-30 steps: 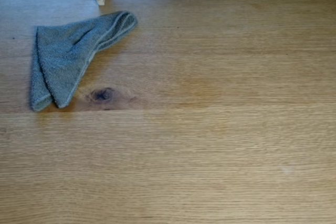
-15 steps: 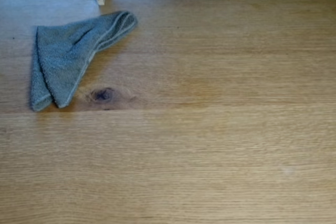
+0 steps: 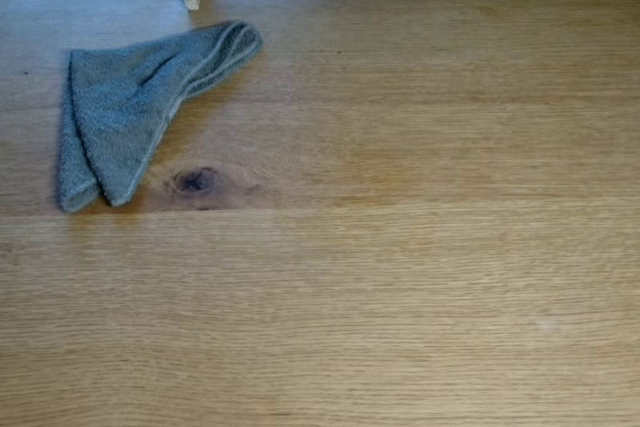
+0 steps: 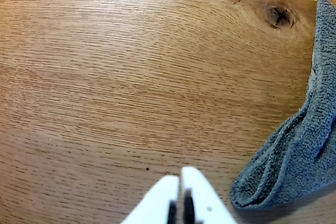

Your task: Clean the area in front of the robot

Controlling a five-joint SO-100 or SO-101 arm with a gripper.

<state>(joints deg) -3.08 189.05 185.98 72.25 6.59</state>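
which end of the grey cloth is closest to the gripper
The narrow rounded end of the grey cloth, which lies just right of the gripper in the wrist view. The wide end stretches away toward the dark knot in the tabletop.

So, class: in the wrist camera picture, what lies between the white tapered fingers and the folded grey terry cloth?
Only bare oak-grain tabletop; in the wrist view a narrow strip separates the white fingers from the grey cloth's folded end.
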